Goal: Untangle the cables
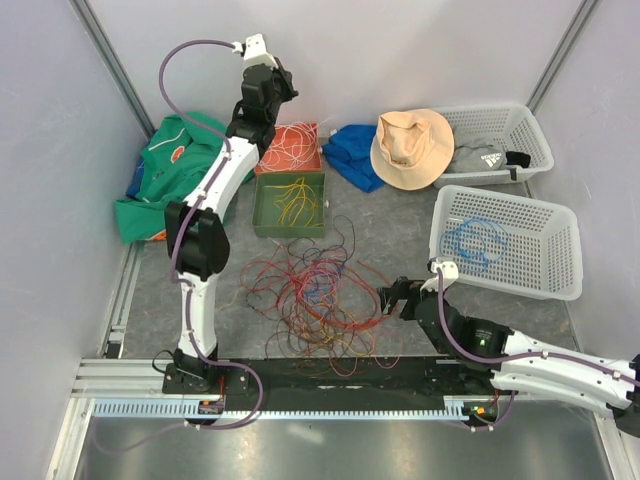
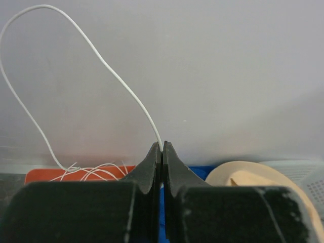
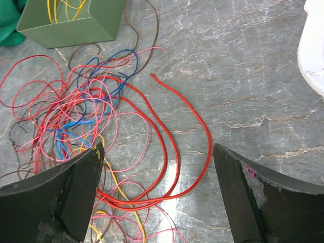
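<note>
A tangle of red, pink, blue, yellow and brown cables (image 1: 315,300) lies on the grey table in front of the arms. My left gripper (image 1: 268,88) is raised over the orange tray (image 1: 292,148) and is shut on a white cable (image 2: 101,61). That cable loops up from the gripper's tips (image 2: 162,149) and down to the white cables in the tray (image 2: 86,173). My right gripper (image 1: 392,298) is open and empty at the tangle's right edge. A thick red cable (image 3: 202,131) curves between its fingers (image 3: 157,152).
A green tray (image 1: 290,203) holds yellow cables. A white basket (image 1: 505,240) holds a blue cable. A tan hat (image 1: 412,147), a blue cloth (image 1: 352,150), a green garment (image 1: 170,175) and a second basket (image 1: 500,135) lie at the back.
</note>
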